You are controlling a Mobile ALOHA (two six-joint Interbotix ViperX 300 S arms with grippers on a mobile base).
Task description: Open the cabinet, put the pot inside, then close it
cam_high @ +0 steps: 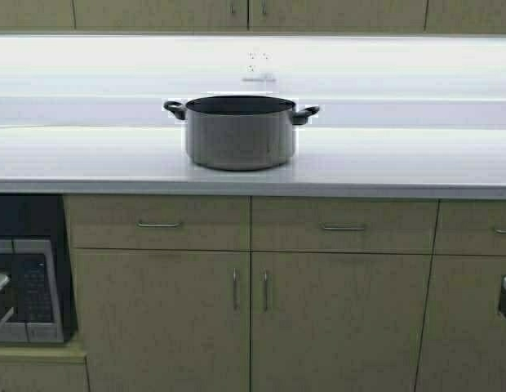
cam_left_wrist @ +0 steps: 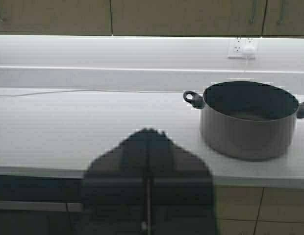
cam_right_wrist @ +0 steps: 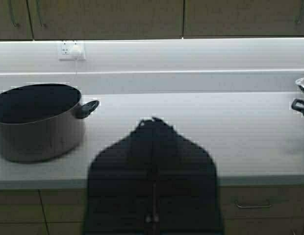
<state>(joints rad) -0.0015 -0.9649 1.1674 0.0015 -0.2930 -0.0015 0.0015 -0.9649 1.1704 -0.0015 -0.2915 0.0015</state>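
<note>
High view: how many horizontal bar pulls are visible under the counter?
3, in one row: the left pull, the middle pull, and the right pull, cut off at the picture's right edge. More may be out of view.

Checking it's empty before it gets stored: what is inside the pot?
The pot shows only its bare black interior and part of the floor, with nothing in it. The near wall hides the rest of the bottom.
</note>
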